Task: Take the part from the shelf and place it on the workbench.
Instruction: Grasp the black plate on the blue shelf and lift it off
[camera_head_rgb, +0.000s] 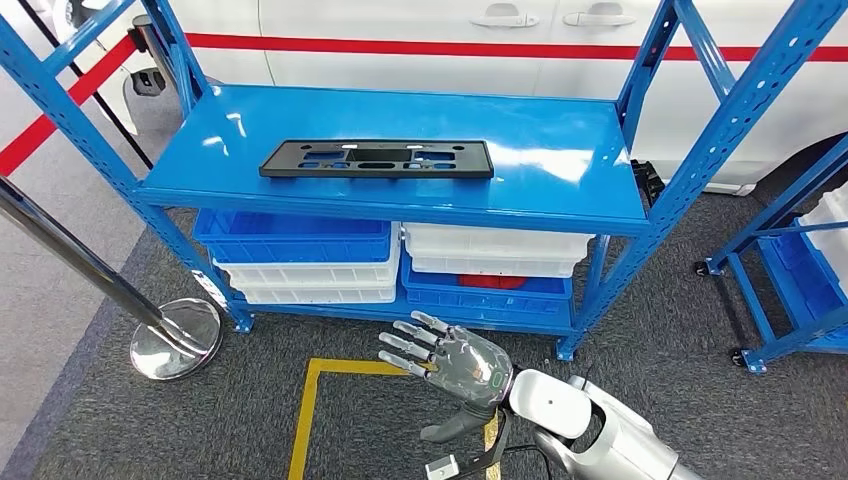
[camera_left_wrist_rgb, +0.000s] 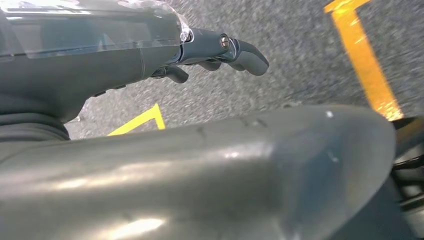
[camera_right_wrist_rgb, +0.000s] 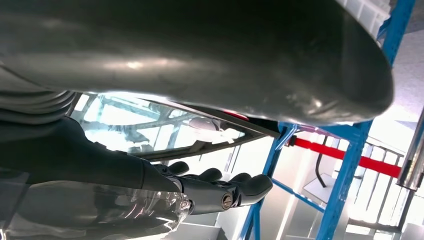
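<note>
The left robot hand is half covered by its own thick thumb in the left wrist view, but its fingers can be seen to be open, not curled; grey carpet with yellow tape is seen behind it. The right robot hand is seen clearly in the head view, held low before the shelf with fingers spread wide and nothing in it. The part is lying flat on the glossy blue metal top of the shelf, well apart from that hand. It is a long, flat, black plastic frame with several cut-out openings. Below it, blue and white plastic bins are stacked.
</note>
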